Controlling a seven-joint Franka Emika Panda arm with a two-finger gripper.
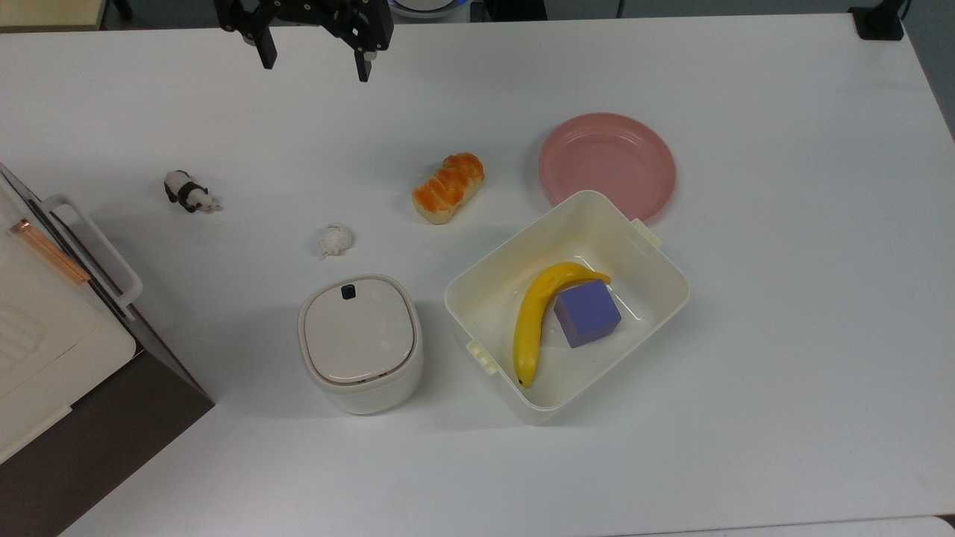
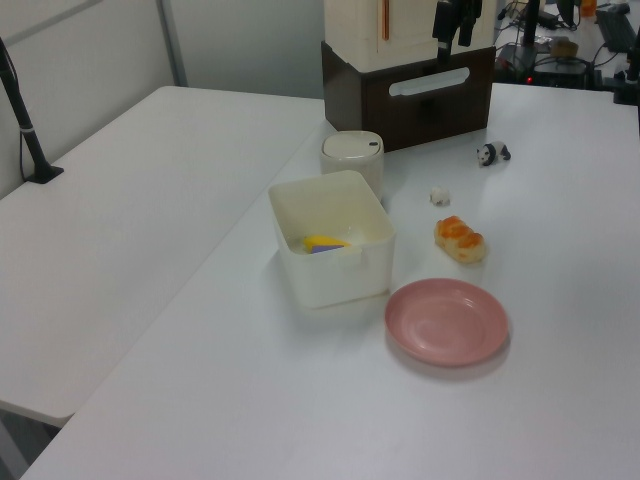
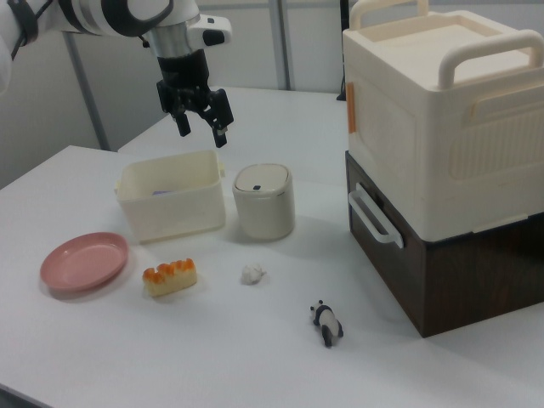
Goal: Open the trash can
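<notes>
Working across the top view from its left: I had the big cream-and-brown box (image 1: 45,328) sitting at the bench (image 1: 783,298) edge, then the little panda toy (image 1: 190,192), then the hand (image 1: 313,63) up at the far edge, hanging in the air with its fingers spread wide and nothing between them. Below it on the bench was a small white crumpled lump (image 1: 335,240), and just past that toward the near side sat the trash can (image 1: 361,343), lid (image 1: 358,328) flat and shut, its dark push button (image 1: 348,291) on the lid edge that faced the hand.

So nothing was started yet as far as I could judge; the hand was well apart from the can and way above it, going by the right view (image 3: 195,119).

My plan for doing this cleanly: bring the fingers together first so I'd have one solid tip, line it up right over the button, then come straight down and press. The can looked light, so a push off-centre or at an angle would probably just shove it into the tub (image 1: 567,306) beside it. I'd also keep clear of the lump on the way in.

Further right were the bread roll (image 1: 448,188), the tub with a banana (image 1: 539,317) and purple cube (image 1: 587,313), and the pink plate (image 1: 607,164), none of it in my way.
</notes>
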